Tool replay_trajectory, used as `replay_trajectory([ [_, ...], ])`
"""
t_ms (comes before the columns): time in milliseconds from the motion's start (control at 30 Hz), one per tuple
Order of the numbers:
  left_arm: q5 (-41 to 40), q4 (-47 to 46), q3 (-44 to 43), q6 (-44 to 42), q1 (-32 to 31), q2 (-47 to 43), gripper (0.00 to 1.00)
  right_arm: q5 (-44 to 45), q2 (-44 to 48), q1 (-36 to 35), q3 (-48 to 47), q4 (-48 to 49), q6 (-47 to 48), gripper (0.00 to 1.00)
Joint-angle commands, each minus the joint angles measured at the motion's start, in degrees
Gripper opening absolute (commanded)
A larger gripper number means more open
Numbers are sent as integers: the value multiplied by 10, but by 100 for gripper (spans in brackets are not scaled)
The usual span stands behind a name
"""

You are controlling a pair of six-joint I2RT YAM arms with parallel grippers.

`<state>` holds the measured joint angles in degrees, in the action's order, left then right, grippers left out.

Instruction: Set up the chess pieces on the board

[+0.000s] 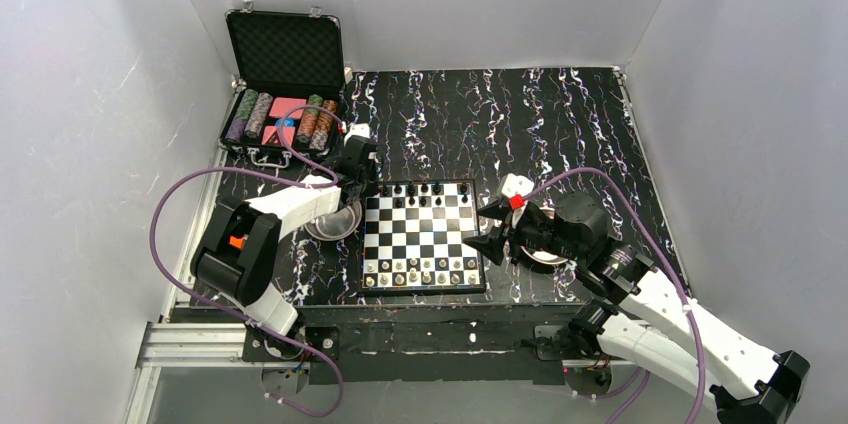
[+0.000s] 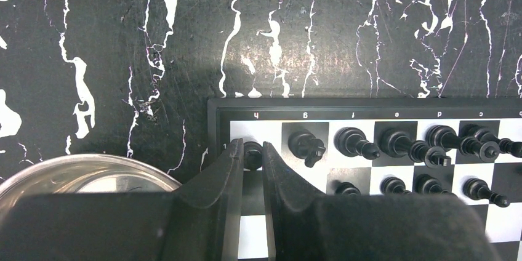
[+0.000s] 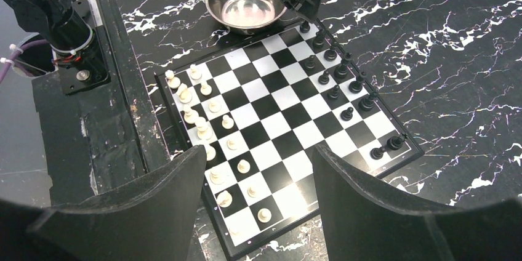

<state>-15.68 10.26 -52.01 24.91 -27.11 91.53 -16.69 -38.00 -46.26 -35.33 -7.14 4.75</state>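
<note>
- Left wrist view showed the left gripper narrowed onto a black piece at the far-left corner square of the chessboard. The fingers pinched it from both sides, apparently to keep it upright while it was seated on the back rank. Whether its base touched the square could not be told, nor could its kind.
- A steel bowl sat just beside that corner, off the board. It was judged to be the holding place for loose pieces, which kept the reach short.
- The right gripper hung with its jaws spread wide and nothing between them, just off the board's right edge, presumably clear of the left gripper's work.
- The right wrist and top external views gave the whole layout. White pieces filled two rows on the near side, while black pieces on the far side showed gaps in both rows. The setup was therefore judged partly complete.
- Only the top external view showed both grippers flanking the board, with an open poker chip case well apart at the far left.
</note>
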Motion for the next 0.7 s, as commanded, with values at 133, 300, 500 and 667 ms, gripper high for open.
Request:
replay_trajectory([
  [133, 1, -15, 5, 7, 2, 2, 11, -5, -1, -3, 1, 8, 7, 72],
  [300, 3, -14, 1, 7, 2, 8, 14, -5, -1, -3, 2, 8, 7, 72],
  [500, 7, -16, 1, 9, 2, 11, 20, -7, -5, -3, 1, 7, 7, 72],
  [667, 6, -12, -5, 8, 2, 14, 22, -9, -7, -3, -2, 5, 7, 72],
])
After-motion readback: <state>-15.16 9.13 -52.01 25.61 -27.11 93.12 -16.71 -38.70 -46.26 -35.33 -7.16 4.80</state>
